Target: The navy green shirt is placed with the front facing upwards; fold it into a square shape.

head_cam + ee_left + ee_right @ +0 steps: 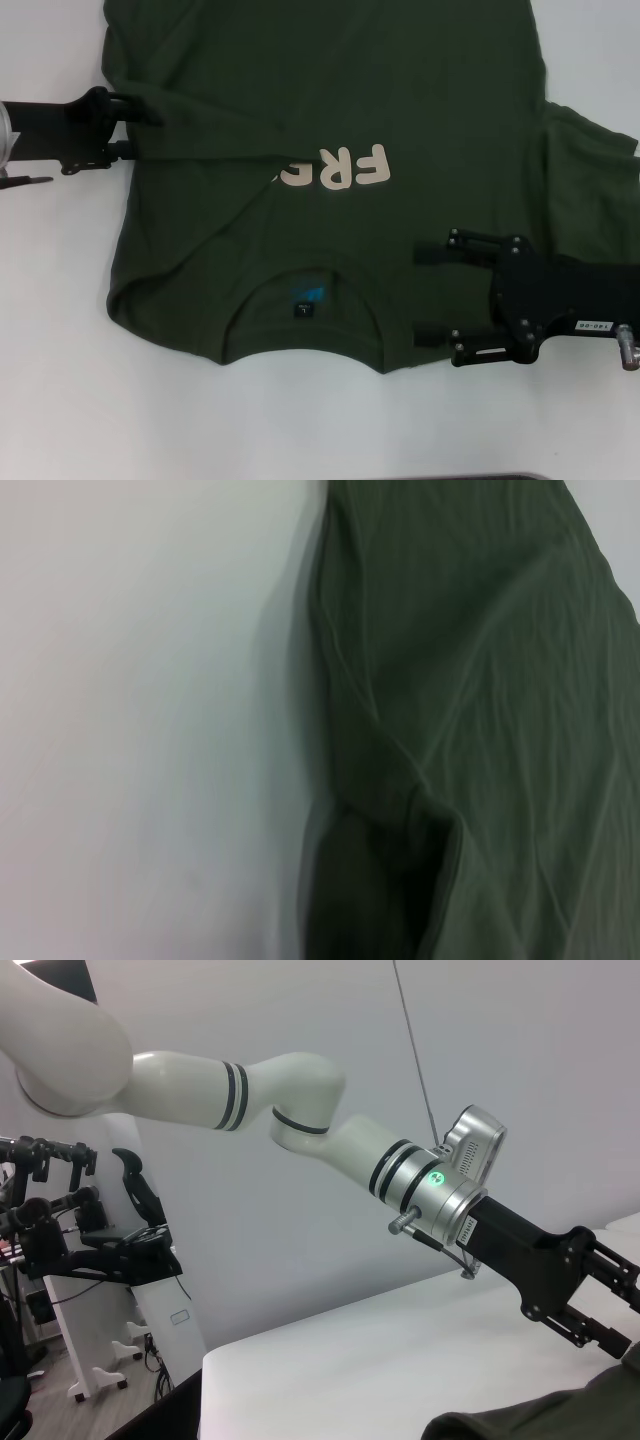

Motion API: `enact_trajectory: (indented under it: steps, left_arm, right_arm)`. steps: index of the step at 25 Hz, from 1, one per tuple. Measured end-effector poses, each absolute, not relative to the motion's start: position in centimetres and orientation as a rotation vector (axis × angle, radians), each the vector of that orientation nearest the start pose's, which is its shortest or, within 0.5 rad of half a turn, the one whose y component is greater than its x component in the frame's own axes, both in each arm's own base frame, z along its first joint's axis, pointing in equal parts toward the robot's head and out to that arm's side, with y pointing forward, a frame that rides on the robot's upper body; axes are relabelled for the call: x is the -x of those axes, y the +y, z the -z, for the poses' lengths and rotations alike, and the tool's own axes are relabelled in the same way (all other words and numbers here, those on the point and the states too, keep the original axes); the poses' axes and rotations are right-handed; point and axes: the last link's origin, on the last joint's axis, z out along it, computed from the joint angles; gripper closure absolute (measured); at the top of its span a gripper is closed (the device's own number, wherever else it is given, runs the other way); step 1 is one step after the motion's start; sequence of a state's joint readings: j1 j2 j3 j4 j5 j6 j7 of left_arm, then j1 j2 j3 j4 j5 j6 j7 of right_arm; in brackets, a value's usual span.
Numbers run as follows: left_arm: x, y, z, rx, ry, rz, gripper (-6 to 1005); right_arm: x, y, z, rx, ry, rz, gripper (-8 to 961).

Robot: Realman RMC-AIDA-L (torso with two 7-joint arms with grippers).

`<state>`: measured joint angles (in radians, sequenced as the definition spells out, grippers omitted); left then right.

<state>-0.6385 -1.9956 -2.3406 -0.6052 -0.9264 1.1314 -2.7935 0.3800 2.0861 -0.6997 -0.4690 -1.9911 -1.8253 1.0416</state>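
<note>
White table [60, 400], one navy green shirt [330, 120], two grippers

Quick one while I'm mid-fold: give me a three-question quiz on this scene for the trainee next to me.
1. True or false: the cream lettering on the shirt is fully visible.
2. Where is the right gripper?
A. Open, over the shirt beside the collar
B. Shut, on bare table
C. Shut, at the hem
3. Fill in: the small label inside the collar is ____.

Key:
1. False. A fold of cloth covers part of it. The left gripper is at that folded side's edge.
2. A
3. black
</note>
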Motion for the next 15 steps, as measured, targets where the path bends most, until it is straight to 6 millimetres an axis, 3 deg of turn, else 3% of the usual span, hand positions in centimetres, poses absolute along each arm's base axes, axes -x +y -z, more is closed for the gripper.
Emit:
enact_trajectory:
  steps: [6,15]
  left_arm:
    - [30.0,39.2,-1.8,-2.169,2.684,-0.627,406]
    - [29.3,39.4,-0.7,-2.191,2.670,-0.601,407]
  right_arm:
    - [-28.1,23.8,2.7,2.865,0.473,-1.010,44]
    - [-28.1,24.0,2.7,2.863,0.471,-0.999,44]
